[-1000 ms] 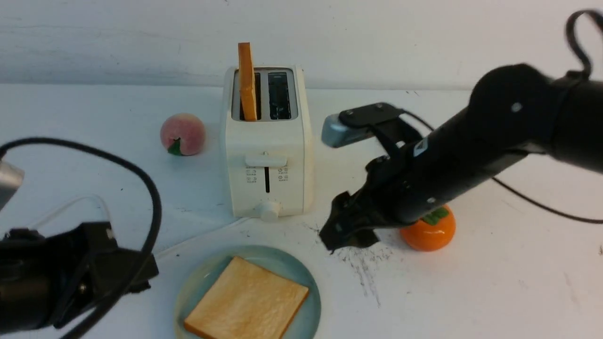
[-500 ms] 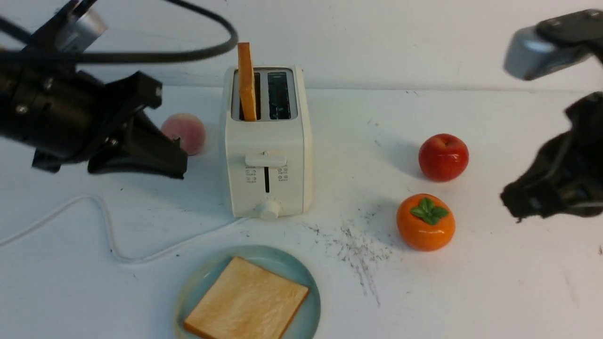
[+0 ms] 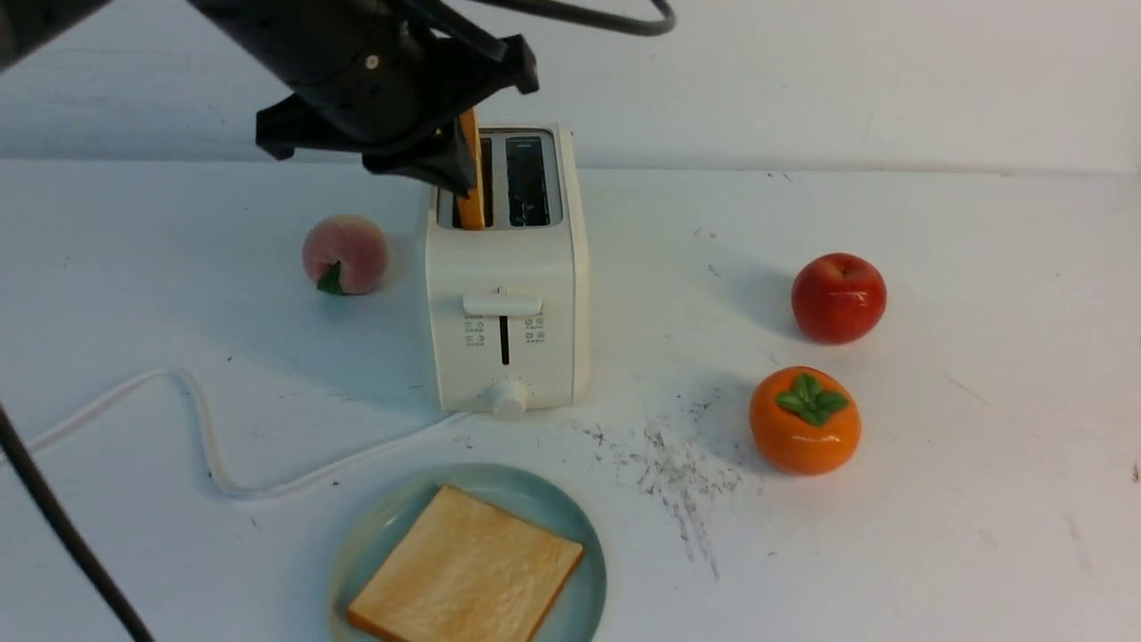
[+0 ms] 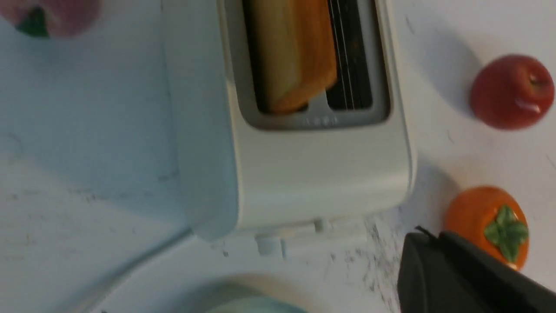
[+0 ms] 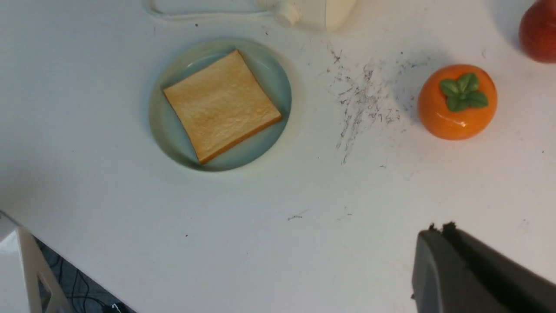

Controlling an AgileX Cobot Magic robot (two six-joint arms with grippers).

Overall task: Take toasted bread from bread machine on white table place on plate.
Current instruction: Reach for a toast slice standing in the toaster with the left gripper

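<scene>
Currently: fetching the second piece. The flat slice [image 3: 468,571] of toasted bread already lies on the plate [image 3: 374,544], at the front of the white table [image 3: 936,535]. The standing slice [image 3: 477,201] is upright in the left slot of the bread machine [image 3: 508,303], its upper part clear of the top. The right slot is empty.

My left gripper [image 4: 428,237] hangs over the bread machine's top, near the standing slice. In the wrist view its fingers look pressed together with nothing between them, and the slice sits apart from the tips. My right gripper [image 5: 438,228] is clenched and empty, held high above the table and looking down on the plate.

Next move, my judgement: open the left jaws, straddle the standing slice's two broad faces at its exposed top and close lightly. Then lift straight up along the slot so the crust does not catch the wire guides, and carry it forward. Room on the plate is short — stacking looks likely.

Materials:
- Bread: square, with pale golden, finely pitted faces and a darker orange-brown crust.
- Bread machine: boxy smooth cream casing with rounded corners, a lever [image 3: 502,305] and a round knob [image 3: 510,399].
- Plate: shallow, glazed blue-green.
- Table: matte white, with dark scratch marks [image 3: 677,473].
- Bystanders: a peach [image 3: 345,254], an apple [image 3: 838,297] and a persimmon [image 3: 805,419] — the last two are glossy.
</scene>
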